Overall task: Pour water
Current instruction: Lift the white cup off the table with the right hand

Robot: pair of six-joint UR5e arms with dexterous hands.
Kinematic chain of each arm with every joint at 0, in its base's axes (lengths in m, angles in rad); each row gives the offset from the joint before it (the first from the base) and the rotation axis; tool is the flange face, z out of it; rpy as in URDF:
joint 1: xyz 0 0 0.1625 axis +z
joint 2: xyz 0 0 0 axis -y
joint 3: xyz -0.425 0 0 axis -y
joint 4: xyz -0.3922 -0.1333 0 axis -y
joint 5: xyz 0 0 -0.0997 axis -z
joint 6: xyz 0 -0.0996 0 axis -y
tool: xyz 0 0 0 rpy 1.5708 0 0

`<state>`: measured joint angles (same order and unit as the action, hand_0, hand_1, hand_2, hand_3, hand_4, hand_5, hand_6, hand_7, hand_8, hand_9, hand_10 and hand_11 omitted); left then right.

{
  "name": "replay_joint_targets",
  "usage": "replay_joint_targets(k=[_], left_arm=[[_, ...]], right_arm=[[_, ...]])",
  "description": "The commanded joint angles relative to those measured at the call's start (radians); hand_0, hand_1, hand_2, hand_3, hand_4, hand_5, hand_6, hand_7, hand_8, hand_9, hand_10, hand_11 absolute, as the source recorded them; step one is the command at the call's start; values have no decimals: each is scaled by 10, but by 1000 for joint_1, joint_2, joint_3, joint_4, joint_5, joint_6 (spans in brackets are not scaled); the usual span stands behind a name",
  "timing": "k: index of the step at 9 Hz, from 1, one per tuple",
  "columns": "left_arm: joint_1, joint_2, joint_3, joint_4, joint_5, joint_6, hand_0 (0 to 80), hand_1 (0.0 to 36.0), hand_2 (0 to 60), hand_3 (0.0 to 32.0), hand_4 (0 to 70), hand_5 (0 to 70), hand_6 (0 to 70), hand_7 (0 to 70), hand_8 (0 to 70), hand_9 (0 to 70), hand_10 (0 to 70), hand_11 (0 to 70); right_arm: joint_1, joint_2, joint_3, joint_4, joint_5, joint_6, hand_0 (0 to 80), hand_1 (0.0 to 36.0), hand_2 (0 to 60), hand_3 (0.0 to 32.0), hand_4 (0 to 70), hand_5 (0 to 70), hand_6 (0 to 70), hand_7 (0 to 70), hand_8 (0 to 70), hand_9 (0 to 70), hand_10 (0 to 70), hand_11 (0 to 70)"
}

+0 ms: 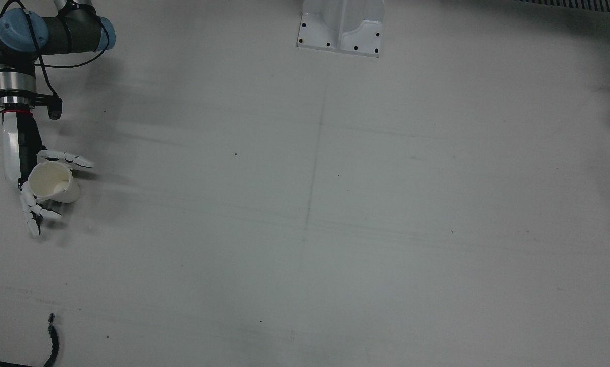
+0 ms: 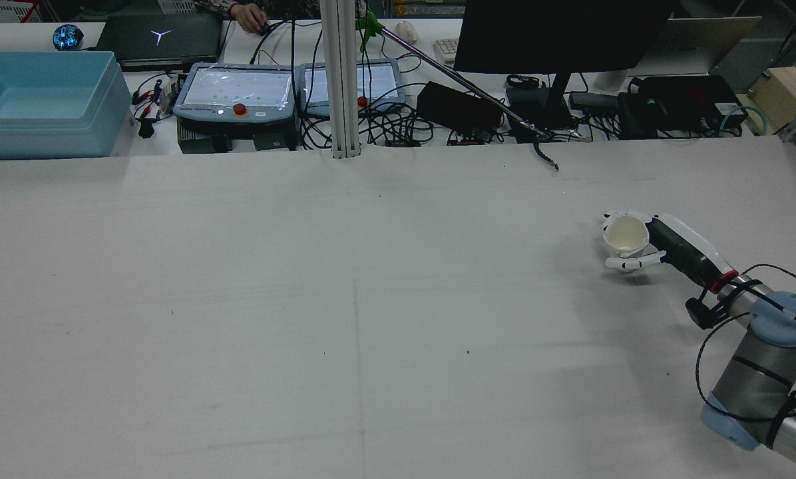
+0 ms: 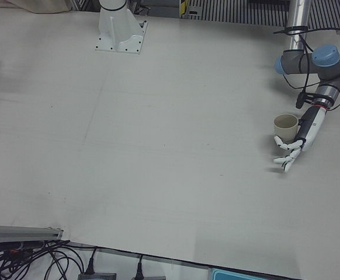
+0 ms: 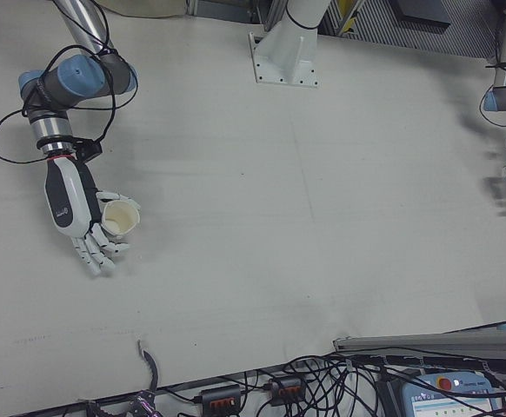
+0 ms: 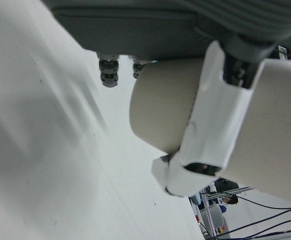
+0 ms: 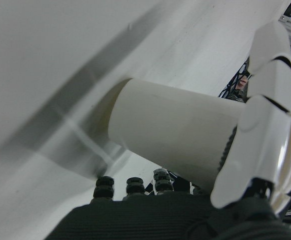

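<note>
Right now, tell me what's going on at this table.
Two robot arms work at opposite ends of a bare white table, each with a paper cup in its hand. The right hand is wrapped around a pale cup that stands roughly upright. The left hand is at a similar cup on the far side. Whether either cup holds water cannot be told. No pouring is visible.

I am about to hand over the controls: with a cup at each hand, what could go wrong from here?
The right hand has its fingers closed around the right cup, but moving it may still let it slip or tip. The left cup sits far across the table by the left hand, so bringing the rims together for a pour could easily misalign.
</note>
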<state>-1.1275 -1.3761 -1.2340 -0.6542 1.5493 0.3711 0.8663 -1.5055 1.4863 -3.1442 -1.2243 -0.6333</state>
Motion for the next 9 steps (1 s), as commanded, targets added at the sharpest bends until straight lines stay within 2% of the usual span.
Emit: replay_joint_targets(k=[1,2,3,4,5,6,7,8,9], left_arm=[[1,5,-2,-7,-3,0,773,360,600,0,700,700,129,267,55,56,63,115],[3,3,-48,22,3,6,788,360,600,0,700,700,134,271,55,57,64,116],[5,2,-111,74,5,8,800,360,600,0,700,700,143,283,57,58,64,119],[5,-1,-184,121,3,3,800,360,600,0,700,700,152,294,59,60,63,121],[26,-4,-265,167,5,3,800,360,600,0,700,700,156,297,60,60,66,124],[122,-14,-376,257,-6,2,800,360,600,0,700,700,165,307,60,60,67,127],[191,-77,-469,387,-20,12,800,360,600,0,700,700,175,322,56,58,72,132],[283,-146,-516,484,-23,5,800,360,600,0,700,700,182,327,60,63,75,138],[370,-203,-582,601,-31,0,800,360,600,0,700,700,178,322,61,65,77,139]], right_arm=[[-35,8,117,-163,71,6,599,307,524,0,285,700,366,557,282,411,297,448],[-29,1,149,-175,71,4,597,305,542,0,278,700,400,582,325,461,345,510],[-24,-1,193,-227,71,9,600,322,595,0,271,700,394,566,317,449,333,496],[-10,-2,265,-273,69,11,610,344,600,0,273,700,397,559,315,442,319,479],[8,-1,317,-302,68,76,609,358,600,0,267,700,381,532,301,423,292,445],[46,1,325,-318,68,212,602,352,600,0,274,700,384,525,295,413,272,419],[116,13,380,-350,63,260,596,335,600,0,293,700,389,520,284,396,252,390],[152,18,522,-435,63,258,638,358,600,0,297,700,400,534,275,381,239,374],[201,46,626,-532,63,254,726,360,600,0,293,700,407,551,277,387,234,370]])
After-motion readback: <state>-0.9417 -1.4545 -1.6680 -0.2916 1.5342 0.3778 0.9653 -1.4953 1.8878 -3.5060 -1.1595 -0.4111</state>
